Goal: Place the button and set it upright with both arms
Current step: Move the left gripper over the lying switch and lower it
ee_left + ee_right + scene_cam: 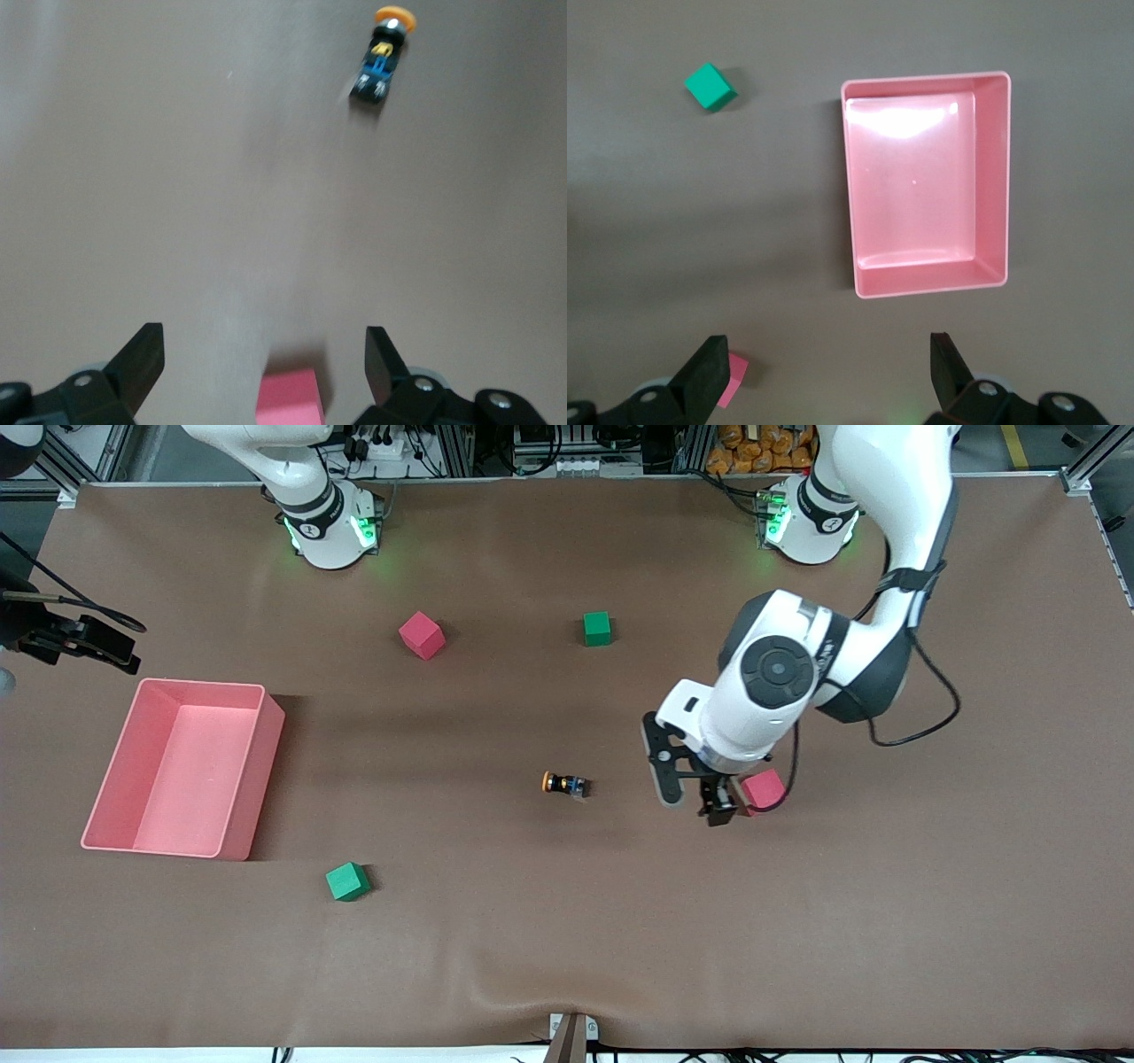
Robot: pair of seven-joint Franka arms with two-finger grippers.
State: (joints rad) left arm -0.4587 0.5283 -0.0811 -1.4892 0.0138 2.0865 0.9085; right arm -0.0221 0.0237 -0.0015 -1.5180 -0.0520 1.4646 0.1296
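Button (pixel 564 784) lies on its side on table (pixel 797 921), orange cap toward pink bin (pixel 115 779).

Left gripper (pixel 695 802) hovers near button, toward left arm's end, jaws apart, empty. Red cube (pixel 764 788) sits just beside it; front view shows cube half hidden by gripper, left wrist view shows it between fingers (pixel 142 359).

Right gripper (pixel 824 367) is mostly off frame in front view; right wrist view shows jaws apart over table beside bin, arm waiting.
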